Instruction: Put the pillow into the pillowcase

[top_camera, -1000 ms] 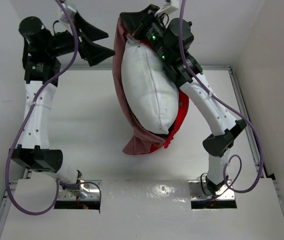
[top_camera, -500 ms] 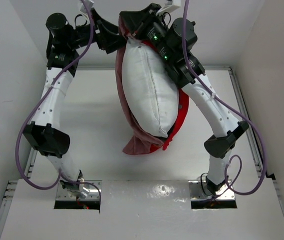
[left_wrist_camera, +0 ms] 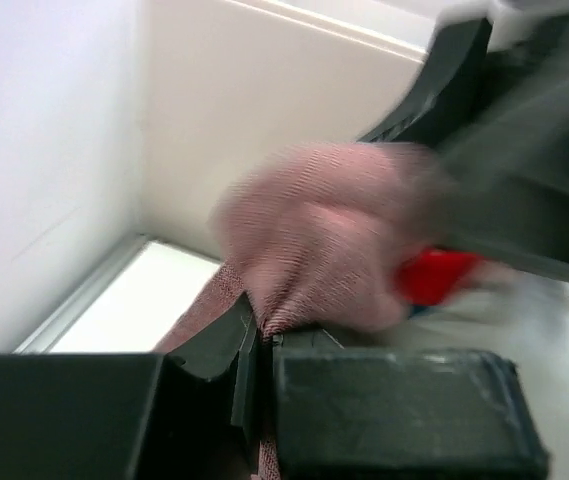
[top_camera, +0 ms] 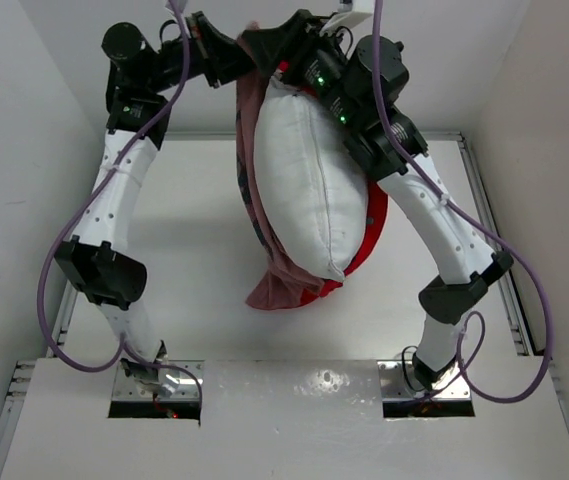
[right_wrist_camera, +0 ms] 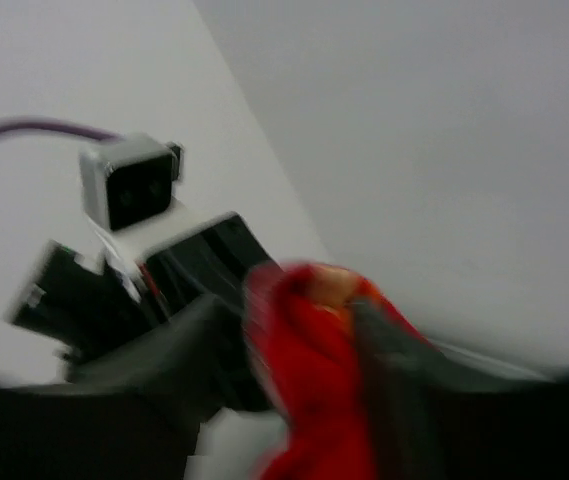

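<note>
The left fingers (left_wrist_camera: 384, 410) are pressed together on a faded pink fold of the pillowcase (left_wrist_camera: 314, 230); the right fingers (right_wrist_camera: 154, 390) are opening to let go of its red edge just beside them; the left hand holds it high above the bench (top_camera: 184, 220); the white pillow (top_camera: 309, 180) hangs with its lower end inside the pillowcase and its broad face uncovered.

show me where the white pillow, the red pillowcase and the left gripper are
plump white stuffed pillow (top_camera: 309, 185): top external view, middle of its front face
thin red fabric pillowcase (top_camera: 276, 288): top external view, pink fold hanging below the pillow
left gripper (left_wrist_camera: 261, 335): left wrist view, between its fingertips, pinching pink cloth
</note>
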